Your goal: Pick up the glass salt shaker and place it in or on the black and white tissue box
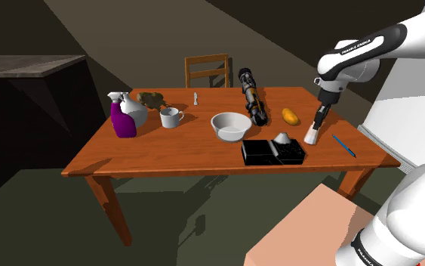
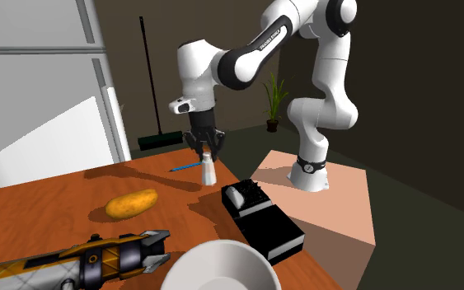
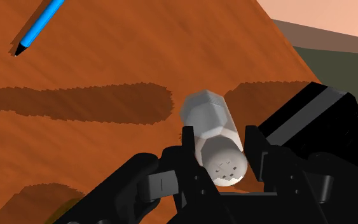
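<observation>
1. in the second exterior view the gripper [image 2: 208,151] pointed straight down over the table [image 1: 165,147]. its 2 fingers [image 3: 188,149] were clenched on the capped upper end of the salt shaker [image 2: 209,170].
2. the salt shaker was drawn pale grey-white with a holed cap. it stood upright just to the right of the tissue box [image 1: 267,153] in the shoulder view, apart from it. i could not tell whether its base rested on the wood or hung just off it.
3. the tissue box was black and lay flat by the table's near edge in the shoulder view. 1 white tissue [image 1: 283,137] stood up out of its top.
4. a white bowl [image 1: 231,134] sat just beyond the box and a little to the shoulder view's left. its inside showed plain white.
5. further left stood a white mug [image 1: 170,117]; what it held could not be made out.
6. by the table's left end in the shoulder view, a purple spray bottle [image 1: 122,121] stood just beside a pale jug [image 1: 135,112].
7. a blue pen [image 1: 344,145] lay to the right of the shaker, near the table's right edge in the shoulder view.
8. a yellow-orange lump [image 1: 291,115] lay beyond the shaker, and a long black tool [image 1: 253,97] lay to the lump's left.
9. a wooden chair [image 1: 207,70] stood at the table's far side.
</observation>
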Action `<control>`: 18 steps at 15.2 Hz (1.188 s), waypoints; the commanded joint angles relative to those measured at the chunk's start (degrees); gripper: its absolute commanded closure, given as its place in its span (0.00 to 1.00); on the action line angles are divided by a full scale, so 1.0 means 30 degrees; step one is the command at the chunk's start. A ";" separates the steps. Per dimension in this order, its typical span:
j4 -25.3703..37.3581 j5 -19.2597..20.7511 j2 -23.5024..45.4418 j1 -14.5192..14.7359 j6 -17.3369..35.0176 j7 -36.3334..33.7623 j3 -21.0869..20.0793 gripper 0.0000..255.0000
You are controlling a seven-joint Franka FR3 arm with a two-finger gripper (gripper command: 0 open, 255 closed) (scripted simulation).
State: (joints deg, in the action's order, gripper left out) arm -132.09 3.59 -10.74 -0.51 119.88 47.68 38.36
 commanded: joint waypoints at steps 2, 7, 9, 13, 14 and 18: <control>0.0426 0.0269 -0.0478 -0.0061 -0.0830 -0.0236 -0.0152 1.00; 0.1274 0.0525 -0.1047 -0.0104 -0.2162 -0.0530 -0.0400 1.00; 0.1640 0.0598 -0.1236 -0.0112 -0.2691 -0.0626 -0.0495 1.00; 0.2419 0.0701 -0.1549 -0.0116 -0.3741 -0.0786 -0.0674 1.00; 0.2623 0.0719 -0.1614 -0.0114 -0.4002 -0.0820 -0.0715 1.00; 0.3478 0.0763 -0.1823 -0.0099 -0.5039 -0.0932 -0.0872 1.00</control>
State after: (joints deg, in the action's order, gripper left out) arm -122.44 5.94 -16.17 -0.90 105.61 45.07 35.93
